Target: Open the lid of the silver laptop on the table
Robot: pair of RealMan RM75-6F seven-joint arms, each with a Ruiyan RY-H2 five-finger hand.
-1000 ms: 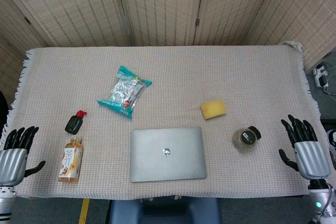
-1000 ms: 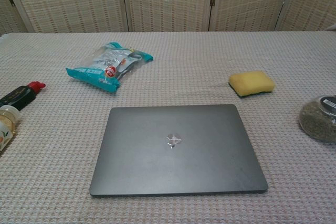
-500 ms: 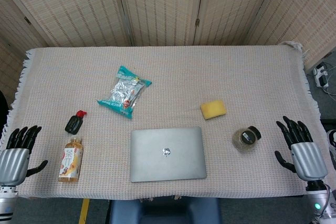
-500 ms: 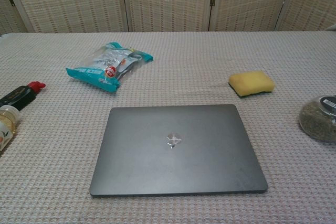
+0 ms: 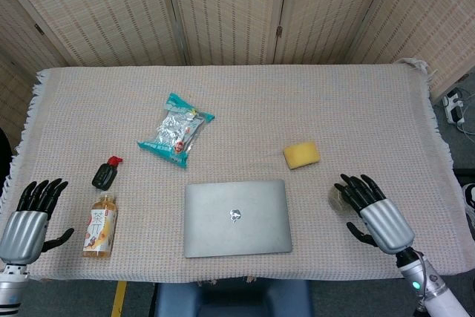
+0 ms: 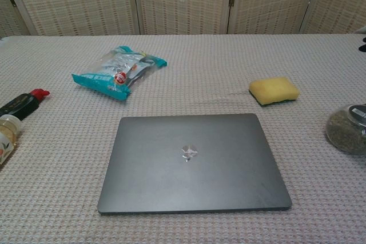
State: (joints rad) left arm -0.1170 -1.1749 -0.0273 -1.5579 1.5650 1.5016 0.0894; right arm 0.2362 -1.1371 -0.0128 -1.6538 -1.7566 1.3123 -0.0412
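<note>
The silver laptop (image 5: 236,217) (image 6: 193,161) lies flat near the table's front edge with its lid down. In the head view my right hand (image 5: 375,213) hovers to the right of it, fingers spread and holding nothing, covering part of a jar. My left hand (image 5: 30,217) stays at the front left corner, well left of the laptop, also spread and empty. Neither hand touches the laptop. The chest view shows the laptop in full, with no hand near it.
A glass jar (image 5: 337,194) (image 6: 347,128) sits just under my right fingers. A yellow sponge (image 5: 300,154) lies behind the laptop's right corner, a teal snack bag (image 5: 175,129) further back left. A tea bottle (image 5: 99,226) and a small black bottle (image 5: 106,172) lie at the left.
My right hand has swung left from the table's right edge and now hangs over the jar, closer to the laptop. My left hand has drifted slightly right. The laptop has not moved.
</note>
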